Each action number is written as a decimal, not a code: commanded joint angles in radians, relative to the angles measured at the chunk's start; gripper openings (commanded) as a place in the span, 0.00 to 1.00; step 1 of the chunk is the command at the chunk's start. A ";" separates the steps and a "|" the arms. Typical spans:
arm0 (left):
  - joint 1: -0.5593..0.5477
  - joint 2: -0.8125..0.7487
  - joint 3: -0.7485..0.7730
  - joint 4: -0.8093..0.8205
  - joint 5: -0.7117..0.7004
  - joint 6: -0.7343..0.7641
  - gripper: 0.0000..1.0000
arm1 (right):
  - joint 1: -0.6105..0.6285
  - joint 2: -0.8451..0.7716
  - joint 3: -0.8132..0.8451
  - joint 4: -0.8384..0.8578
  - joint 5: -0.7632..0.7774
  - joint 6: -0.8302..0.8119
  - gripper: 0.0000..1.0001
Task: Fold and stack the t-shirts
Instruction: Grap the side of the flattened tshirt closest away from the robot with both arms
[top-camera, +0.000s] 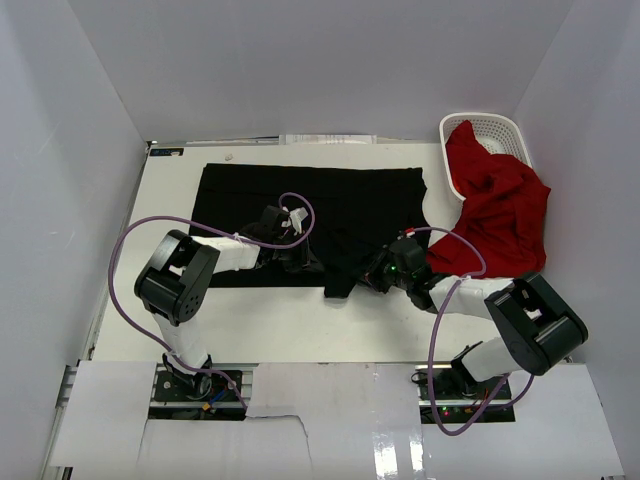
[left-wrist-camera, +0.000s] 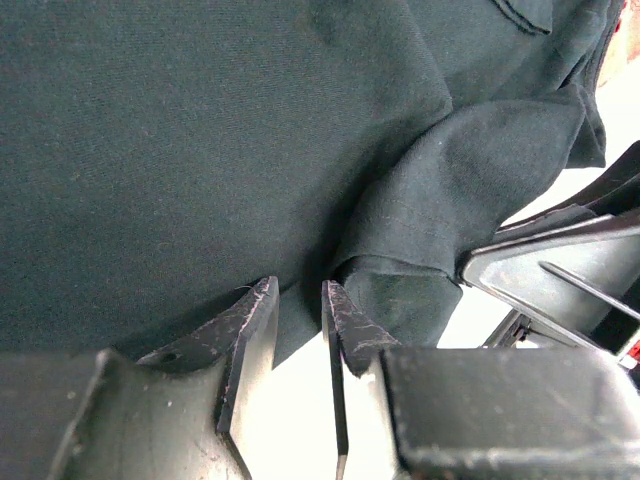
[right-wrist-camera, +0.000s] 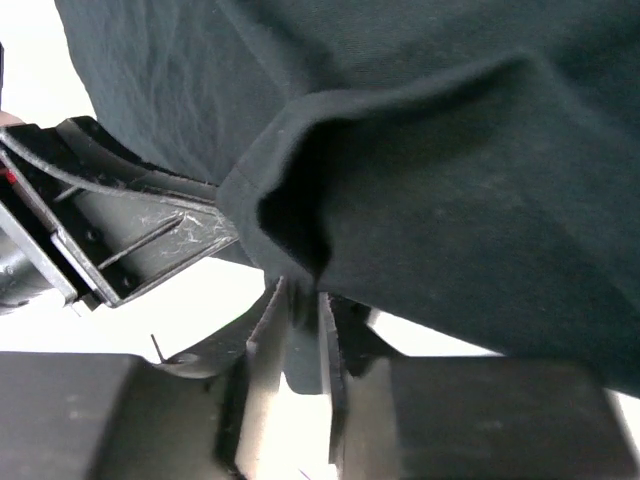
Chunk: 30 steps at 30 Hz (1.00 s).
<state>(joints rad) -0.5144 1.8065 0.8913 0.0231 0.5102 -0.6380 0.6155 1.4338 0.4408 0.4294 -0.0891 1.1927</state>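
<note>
The black t-shirt (top-camera: 340, 200) lies spread across the white table, its near edge bunched into a fold between my two grippers. My left gripper (top-camera: 300, 262) sits on that near edge. In the left wrist view its jaws (left-wrist-camera: 298, 292) stand narrowly apart with the black cloth (left-wrist-camera: 200, 150) beneath the tips. My right gripper (top-camera: 378, 275) meets the same fold from the right. Seen from the right wrist, it (right-wrist-camera: 300, 295) is nearly closed on a hanging hem of the black cloth (right-wrist-camera: 450, 200). The red t-shirt (top-camera: 500, 215) spills out of the basket onto the table at the right.
A white lattice basket (top-camera: 515, 130) stands at the far right corner, partly under the red cloth. White walls close in the table (top-camera: 280, 320) on three sides. A paper sheet (top-camera: 330, 140) lies at the far edge. Purple cables loop over both arms.
</note>
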 joint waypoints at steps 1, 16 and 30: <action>-0.006 -0.042 -0.003 0.000 0.005 0.012 0.35 | 0.000 -0.006 0.041 0.028 -0.014 -0.021 0.26; -0.006 -0.044 0.001 -0.005 0.004 0.012 0.35 | -0.002 -0.015 0.059 0.005 -0.012 -0.038 0.08; -0.006 -0.052 0.011 -0.017 -0.004 0.021 0.35 | -0.003 -0.346 0.036 -0.369 -0.018 -0.094 0.08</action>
<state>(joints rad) -0.5144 1.8046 0.8913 0.0181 0.5091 -0.6353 0.6155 1.2091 0.4698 0.2047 -0.1284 1.1374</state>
